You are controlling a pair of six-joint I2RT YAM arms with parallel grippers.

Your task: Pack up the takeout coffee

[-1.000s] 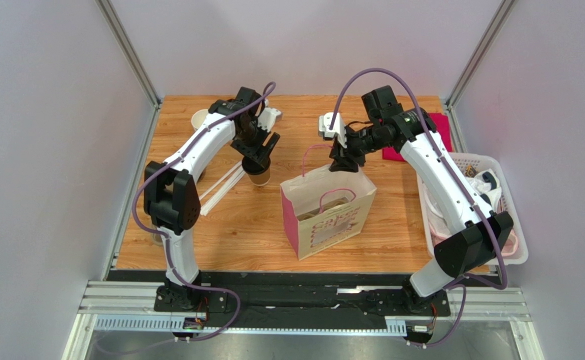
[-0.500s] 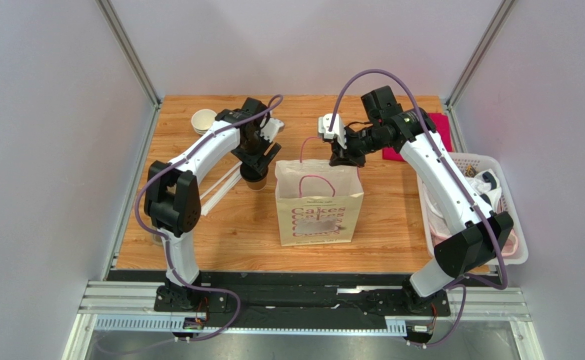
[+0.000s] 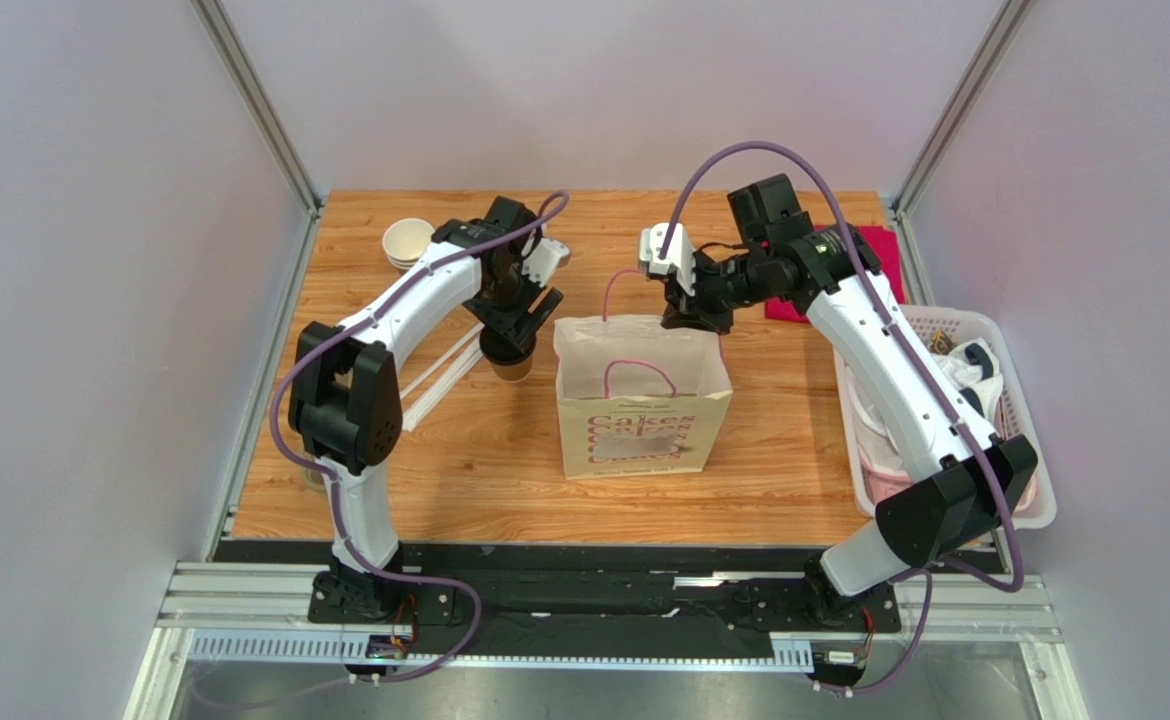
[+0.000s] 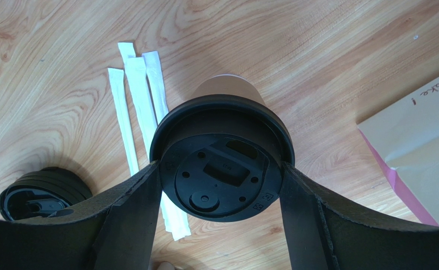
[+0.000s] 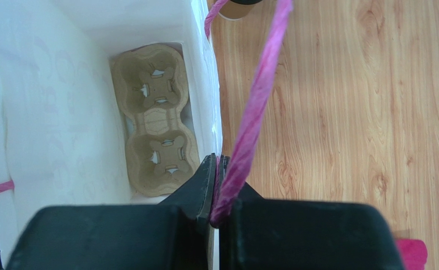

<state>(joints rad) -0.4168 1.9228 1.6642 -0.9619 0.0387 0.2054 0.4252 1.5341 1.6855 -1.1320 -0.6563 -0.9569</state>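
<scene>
Across the pale wooden table [image 3: 441, 465], turned square since a second ago: cream paper bag with pink handles [image 3: 639, 428]. Skewed then; stands upright now, mouth open to the ceiling.

Inside the bag, flat on its bottom: grey-brown pulp two-cup carrier [image 5: 154, 121], both wells unfilled.

Just left of the bag and outside it: small brown kraft paper cup [image 3: 512, 360] with round black plastic lid [image 4: 223, 169]. Stands upright, long axis vertical. Cannot tell whether resting on the wood or raised a little off it.

Over the cup from above: left gripper [image 4: 222, 171]. Spreads wide, fingers [image 4: 131, 219] pressed against opposite sides of the lid rim, so grasping the cup.

At the far rim of the bag: right gripper [image 5: 216, 194]. Clenches tight on the paper edge together with a pink handle cord [image 5: 255, 107], having closed within the last second; keeps the mouth held open.

Nearer the cup by far: left arm, already on it.

Judged from this, hinges on one relation: bag mouth to the right of the cup and higher than the lid. Calls for up first, then across, then straight down toward a carrier well, axis kept vertical.
</scene>
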